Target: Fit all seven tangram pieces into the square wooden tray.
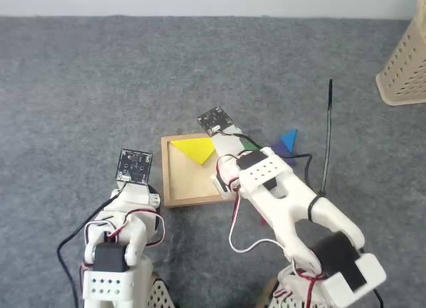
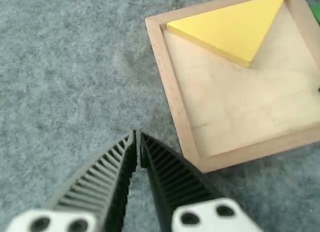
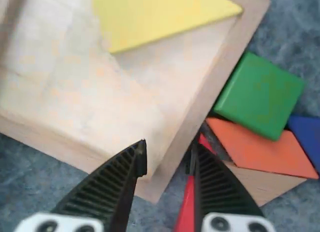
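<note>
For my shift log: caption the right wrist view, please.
Open right tool above the tray rim; yellow triangle inside, green square and orange piece outside.

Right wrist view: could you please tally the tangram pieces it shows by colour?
yellow piece: 1
green piece: 1
orange piece: 1
blue piece: 1
red piece: 1
pale tan piece, partly under the orange one: 1
Total: 6

Yellow triangle (image 1: 194,149) lies in the wooden tray (image 1: 165,173); green square (image 3: 260,94) outside.
</note>
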Action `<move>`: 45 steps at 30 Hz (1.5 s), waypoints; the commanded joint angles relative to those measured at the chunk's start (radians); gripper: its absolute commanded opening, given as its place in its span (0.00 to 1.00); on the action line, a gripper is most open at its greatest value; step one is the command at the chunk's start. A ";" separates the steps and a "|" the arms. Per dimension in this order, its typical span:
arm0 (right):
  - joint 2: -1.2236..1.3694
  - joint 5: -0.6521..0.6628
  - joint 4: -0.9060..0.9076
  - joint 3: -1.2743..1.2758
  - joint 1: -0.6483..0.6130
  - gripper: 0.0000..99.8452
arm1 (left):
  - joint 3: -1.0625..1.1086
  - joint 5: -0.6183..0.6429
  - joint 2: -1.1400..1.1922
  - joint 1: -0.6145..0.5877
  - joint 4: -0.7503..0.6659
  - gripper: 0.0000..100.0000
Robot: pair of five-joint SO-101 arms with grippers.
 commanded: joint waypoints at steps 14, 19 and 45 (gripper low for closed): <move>0.001 -0.003 -0.013 0.028 0.105 0.01 | -0.005 0.009 -0.003 -0.005 0.005 0.01; 0.001 -0.008 -0.012 0.031 0.248 0.01 | -0.005 0.009 -0.003 -0.005 0.005 0.01; -0.107 0.060 0.117 0.063 0.348 0.05 | -0.005 0.009 -0.003 -0.005 0.005 0.01</move>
